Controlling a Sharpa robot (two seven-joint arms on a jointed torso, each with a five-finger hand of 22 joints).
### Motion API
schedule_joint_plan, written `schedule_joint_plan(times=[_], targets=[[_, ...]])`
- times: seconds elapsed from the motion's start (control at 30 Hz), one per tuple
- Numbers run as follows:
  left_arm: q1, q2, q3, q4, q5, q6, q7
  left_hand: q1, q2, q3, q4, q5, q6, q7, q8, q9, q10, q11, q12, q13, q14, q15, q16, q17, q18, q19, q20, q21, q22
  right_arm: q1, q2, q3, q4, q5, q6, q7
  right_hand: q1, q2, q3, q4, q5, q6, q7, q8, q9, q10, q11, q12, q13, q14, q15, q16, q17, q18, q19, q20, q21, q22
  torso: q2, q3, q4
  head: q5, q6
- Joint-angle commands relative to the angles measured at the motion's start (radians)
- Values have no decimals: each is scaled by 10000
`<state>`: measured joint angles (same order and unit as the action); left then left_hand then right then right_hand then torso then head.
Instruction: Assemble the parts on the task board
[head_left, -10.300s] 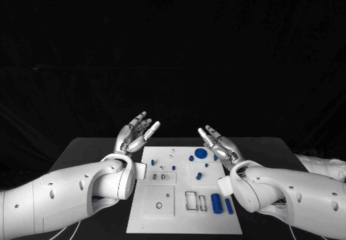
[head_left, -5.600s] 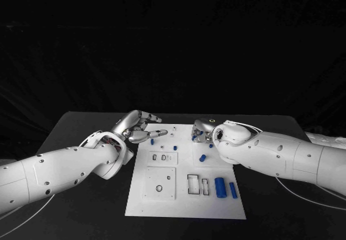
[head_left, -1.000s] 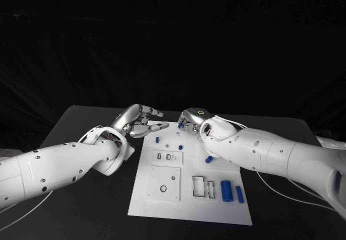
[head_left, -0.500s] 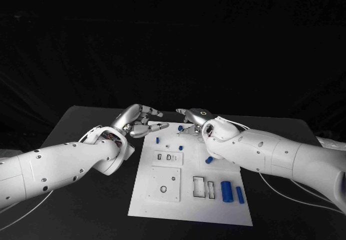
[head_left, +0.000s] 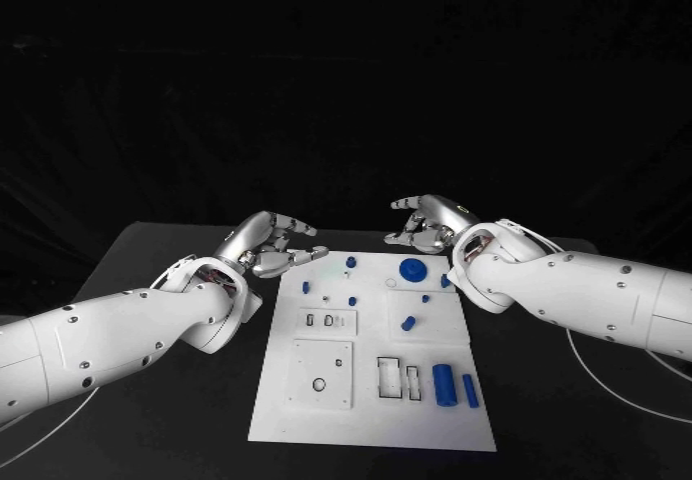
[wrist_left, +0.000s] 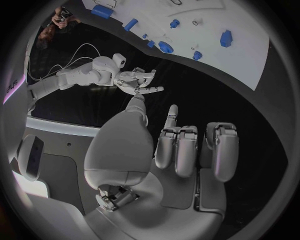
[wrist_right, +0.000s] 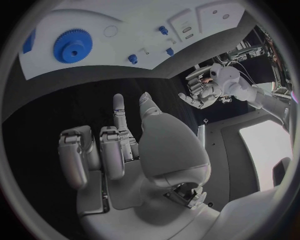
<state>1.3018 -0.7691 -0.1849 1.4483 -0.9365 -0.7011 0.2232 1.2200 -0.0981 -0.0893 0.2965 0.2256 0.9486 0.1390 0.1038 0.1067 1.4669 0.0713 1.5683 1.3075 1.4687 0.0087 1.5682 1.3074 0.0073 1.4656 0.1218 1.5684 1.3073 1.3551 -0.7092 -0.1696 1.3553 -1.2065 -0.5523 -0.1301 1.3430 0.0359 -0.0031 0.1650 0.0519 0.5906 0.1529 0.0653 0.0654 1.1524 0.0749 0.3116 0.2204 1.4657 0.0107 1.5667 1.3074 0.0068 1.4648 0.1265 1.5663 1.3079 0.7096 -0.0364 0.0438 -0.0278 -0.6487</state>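
A robot's left hand (head_left: 274, 243) is hovering over the black table (head_left: 159, 260) just beyond the far left corner of the white task board (head_left: 372, 400), its fingers partly curled and holding nothing; the left wrist view shows the same hand (wrist_left: 181, 150) with fingers bent inward around empty space. On the board, small blue parts are lying scattered across the far half: a short peg (head_left: 304, 287) near the left edge, another peg (head_left: 351, 262) at the far edge, a round blue gear (head_left: 413, 268) to its right, and a slanted cylinder (head_left: 408, 323) toward the middle. Nearer the robot, two long blue cylinders (head_left: 454, 386) are lying side by side by the board's right edge, next to rectangular slots (head_left: 397, 376). At right, the right hand (head_left: 426, 225) is hanging above the table just past the board's far edge, beyond the gear, fingers loosely curled and empty; the right wrist view shows that hand (wrist_right: 119, 145) grasping nothing, with the gear (wrist_right: 72, 48) lying on the board ahead.
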Motion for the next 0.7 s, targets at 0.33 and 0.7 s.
schedule_joint_plan(times=[0.33, 0.7], targets=[[-33, 143, -2, -188, -37, 47, 212, 16, 107, 64, -10, -46, 65, 22, -72, -14, 1039, 41, 25, 2633, 1021, 48, 26, 2634, -73, 1052, 74, 24, 2635, -46, -1231, -64, 911, 1949, 623, 453, -1049, 513, -463, 475, 241, 110, -334, -95, -14, 4177, -284, 12590, 13501, 1051, -169, 41, 2634, -68, 1060, -163, 45, 2629, -46, 15, -68, -487, 4], [-45, 122, -5, -167, -37, 47, 220, 16, 107, 64, -10, -46, 65, 22, -72, -14, 1039, 41, 25, 2633, 1021, 48, 26, 2634, -73, 1052, 74, 24, 2635, -376, -990, -92, 457, 9, 620, -63, -1348, -120, -624, 134, 1086, 2220, -459, 315, 442, 4184, -436, 12592, 13504, 1051, -278, 41, 2634, -68, 1060, -316, 45, 2629, -34, -9, -20, -493, 7]])
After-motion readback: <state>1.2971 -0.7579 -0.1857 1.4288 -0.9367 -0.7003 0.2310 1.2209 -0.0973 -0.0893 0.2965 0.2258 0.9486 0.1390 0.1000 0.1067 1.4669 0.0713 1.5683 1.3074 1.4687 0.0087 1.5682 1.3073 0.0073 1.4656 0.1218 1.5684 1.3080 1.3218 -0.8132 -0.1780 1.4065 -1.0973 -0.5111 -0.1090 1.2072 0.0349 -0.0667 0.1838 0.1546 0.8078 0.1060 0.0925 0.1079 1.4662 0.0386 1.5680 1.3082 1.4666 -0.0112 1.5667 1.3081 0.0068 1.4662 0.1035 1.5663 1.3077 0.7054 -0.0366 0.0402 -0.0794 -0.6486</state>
